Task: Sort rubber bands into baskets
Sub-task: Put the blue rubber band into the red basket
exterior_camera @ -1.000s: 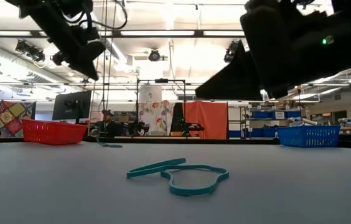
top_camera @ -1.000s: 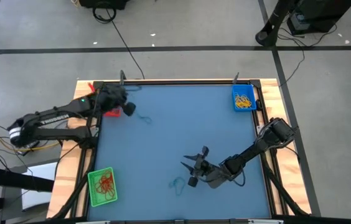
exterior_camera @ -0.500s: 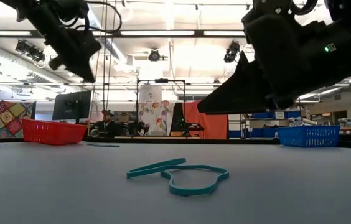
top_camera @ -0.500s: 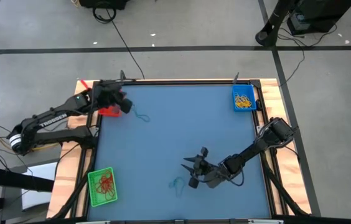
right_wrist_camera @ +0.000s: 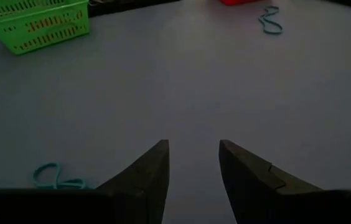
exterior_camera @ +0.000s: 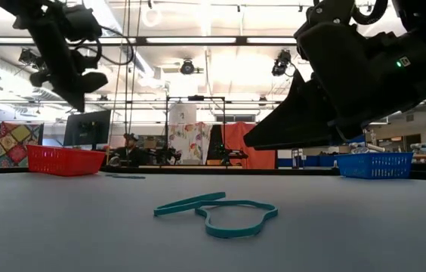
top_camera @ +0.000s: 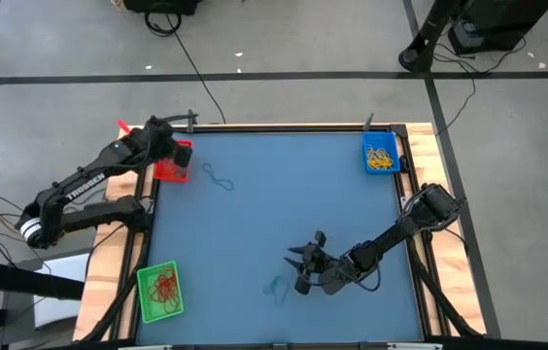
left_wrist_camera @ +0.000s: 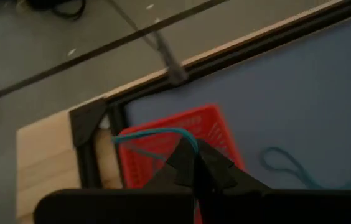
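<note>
Currently I see the left gripper (top_camera: 182, 154) at the upper left of the high view, arm stretched diagonally from the table's left edge, tip right over the red basket (top_camera: 170, 171). Fingers are pinched together on a teal rubber band (left_wrist_camera: 157, 132); in the left wrist view the loop arcs out from the tips above the red basket's mesh floor.

Right gripper (top_camera: 300, 264) sits low in the lower middle of the high view, arm folded in from the right edge, pointing toward the frame's left. Fingers (right_wrist_camera: 147, 168) stand apart, nothing between them.

Containers:
- Red basket, upper left corner of the blue table (top_camera: 284, 194): contents I can't tell.
- Blue basket (top_camera: 381, 154), upper right: a heap of yellow bands (top_camera: 382, 156).
- Green basket (top_camera: 160, 291), lower left: red-orange bands (top_camera: 164, 285).

Loose on the table: a teal band (top_camera: 276, 287) just left of the right gripper, and another teal band (top_camera: 219, 176) right of the red basket.
</note>
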`<state>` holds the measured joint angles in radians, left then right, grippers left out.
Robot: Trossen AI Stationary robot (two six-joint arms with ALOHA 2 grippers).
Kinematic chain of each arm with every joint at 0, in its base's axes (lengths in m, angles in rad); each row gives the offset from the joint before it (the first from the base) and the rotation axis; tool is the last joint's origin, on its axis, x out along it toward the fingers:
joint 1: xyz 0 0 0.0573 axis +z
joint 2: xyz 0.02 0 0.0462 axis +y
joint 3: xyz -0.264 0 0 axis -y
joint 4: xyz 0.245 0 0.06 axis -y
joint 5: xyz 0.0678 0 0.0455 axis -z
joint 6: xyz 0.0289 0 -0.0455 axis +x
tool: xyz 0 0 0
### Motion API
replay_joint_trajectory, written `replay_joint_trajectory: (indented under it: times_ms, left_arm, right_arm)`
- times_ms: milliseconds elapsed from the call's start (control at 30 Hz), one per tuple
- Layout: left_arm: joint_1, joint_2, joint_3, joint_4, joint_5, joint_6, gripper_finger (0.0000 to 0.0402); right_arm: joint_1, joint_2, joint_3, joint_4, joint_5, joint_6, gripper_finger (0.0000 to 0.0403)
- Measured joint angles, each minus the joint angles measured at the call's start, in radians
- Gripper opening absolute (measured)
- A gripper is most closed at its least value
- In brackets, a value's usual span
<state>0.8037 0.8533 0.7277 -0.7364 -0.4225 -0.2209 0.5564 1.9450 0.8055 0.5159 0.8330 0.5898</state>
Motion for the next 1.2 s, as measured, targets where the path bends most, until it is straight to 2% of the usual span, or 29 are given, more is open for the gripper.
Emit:
replay_joint_trajectory:
  times_ms: [267,533,733,833,933,1200]
  left_arm:
    - [0.028,0.089,-0.042,-0.052,0.032,-0.024,0.001]
    - [0.028,0.179,-0.085,0.029,0.055,-0.024,0.0051]
    - [0.028,0.188,-0.085,0.139,0.162,-0.021,0.0122]
    - [0.013,0.188,-0.085,0.21,0.318,-0.01,0.0151]
    - [-0.034,0.197,-0.084,0.298,0.451,0.068,0.0159]
    - [-0.151,0.374,-0.084,0.368,0.511,0.265,0.0149]
  right_arm:
    - [0.002,0.0,0.0,0.0,-0.004,0.026,0.0151]
    - [0.003,0.0,0.0,-0.002,-0.018,0.029,0.0151]
    - [-0.005,0.0,0.0,-0.003,-0.023,0.028,0.0151]
    - [-0.001,0.0,0.0,-0.003,-0.025,0.039,0.0151]
    - [0.005,0.0,0.0,-0.003,-0.025,0.039,0.0151]
    - [0.009,0.0,0.0,-0.003,-0.029,0.093,0.0151]
